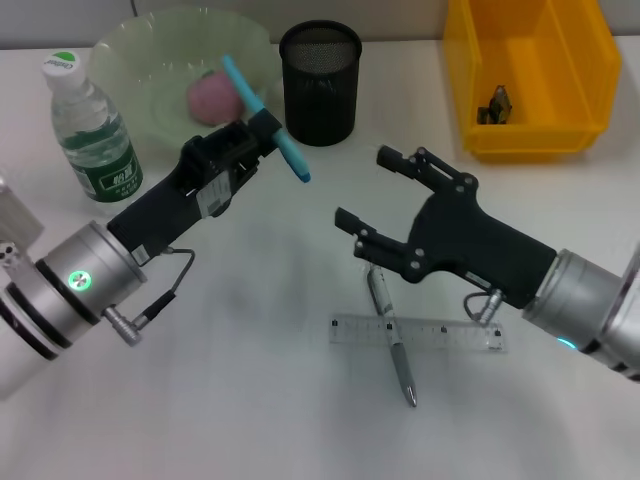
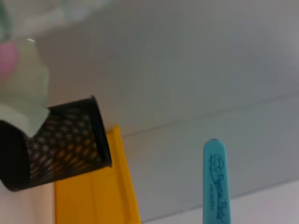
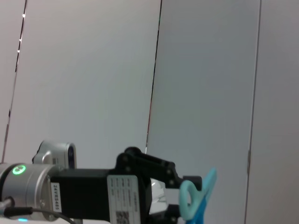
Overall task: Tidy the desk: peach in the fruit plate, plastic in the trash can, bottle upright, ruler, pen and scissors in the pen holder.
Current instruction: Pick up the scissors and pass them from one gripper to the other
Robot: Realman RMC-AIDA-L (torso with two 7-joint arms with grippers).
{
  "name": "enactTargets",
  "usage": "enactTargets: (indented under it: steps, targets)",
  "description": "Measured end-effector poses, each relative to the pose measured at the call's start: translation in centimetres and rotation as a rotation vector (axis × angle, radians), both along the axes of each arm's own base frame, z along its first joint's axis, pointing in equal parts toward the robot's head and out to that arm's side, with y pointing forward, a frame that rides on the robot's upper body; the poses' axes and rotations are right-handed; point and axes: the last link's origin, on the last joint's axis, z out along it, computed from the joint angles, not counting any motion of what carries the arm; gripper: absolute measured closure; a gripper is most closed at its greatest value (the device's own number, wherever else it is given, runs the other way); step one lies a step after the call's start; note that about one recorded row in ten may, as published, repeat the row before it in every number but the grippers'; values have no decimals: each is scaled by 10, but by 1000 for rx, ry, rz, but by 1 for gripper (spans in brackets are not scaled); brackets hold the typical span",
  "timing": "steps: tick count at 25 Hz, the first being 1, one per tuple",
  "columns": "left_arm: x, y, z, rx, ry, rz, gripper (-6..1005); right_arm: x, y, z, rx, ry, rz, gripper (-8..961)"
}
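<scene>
Peach (image 1: pixel 210 96) sits in plate (image 1: pixel 120 50) upper left, bottle (image 1: pixel 92 130) upright; left gripper (image 1: pixel 262 135) clamps blue scissors (image 1: pixel 265 105) beside holder (image 1: pixel 320 84); right gripper (image 1: pixel 368 205) gapes; pen (image 1: pixel 392 338), ruler (image 1: pixel 418 333) remain lower centre.

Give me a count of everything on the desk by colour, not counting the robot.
Blue: 1, scissors
Pink: 1, peach
Black: 2, pen holder, small object in bin
Yellow: 1, bin
Green: 1, fruit plate
Clear: 2, bottle, ruler
Silver: 1, pen
Total: 9

Left gripper (image 1: pixel 262 130) clamps blue-handled scissors (image 1: pixel 265 105) beside black mesh pen holder (image 1: pixel 320 83); right gripper (image 1: pixel 372 198), jaws apart, hovers above silver pen (image 1: pixel 392 335) crossing clear plastic ruler (image 1: pixel 418 334) on white table (image 1: pixel 250 380).
</scene>
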Motion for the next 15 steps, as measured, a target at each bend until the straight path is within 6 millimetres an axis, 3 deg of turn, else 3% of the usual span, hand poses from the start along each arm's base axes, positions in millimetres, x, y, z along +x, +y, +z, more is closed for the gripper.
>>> enactTargets:
  steps: [15]
  targets:
    - [25, 9, -19, -52, -80, 49, 737, -23, 14, -17, 74, -9, -34, 187]
